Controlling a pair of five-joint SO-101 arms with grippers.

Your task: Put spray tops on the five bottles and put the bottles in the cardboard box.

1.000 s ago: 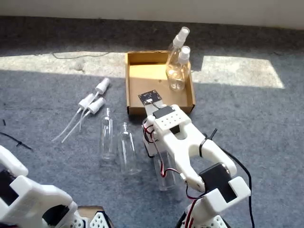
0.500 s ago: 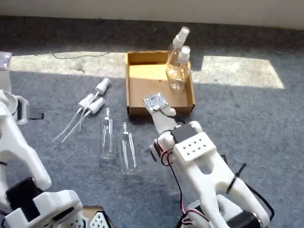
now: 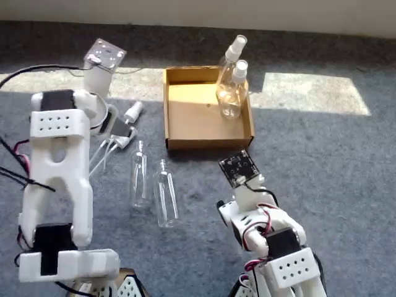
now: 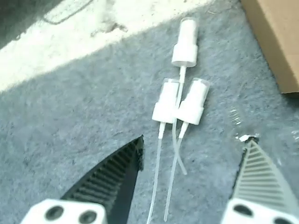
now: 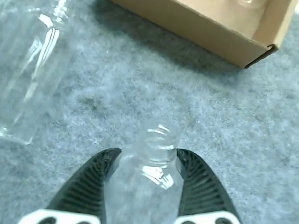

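Change: your left arm (image 3: 59, 161) has swung out over the spray tops (image 4: 191, 105); your right arm (image 3: 272, 241) has pulled back nearer.
Right gripper (image 5: 147, 156): clamped on an uncapped bottle (image 5: 149, 184), just below its neck.
Loose bottles (image 3: 166, 193): two lie side by side on the carpet (image 3: 322, 161).
Left gripper (image 4: 194, 142): jaws wide apart above three spray tops.
Cardboard box (image 3: 185, 117): farthest; two capped bottles (image 3: 230, 93) stand in its far right corner.

Capped bottles (image 3: 231, 93) stand far right in the cardboard box (image 3: 207, 143); spray tops (image 4: 192, 101) lie left of it, loose bottles (image 3: 166, 193) nearer.
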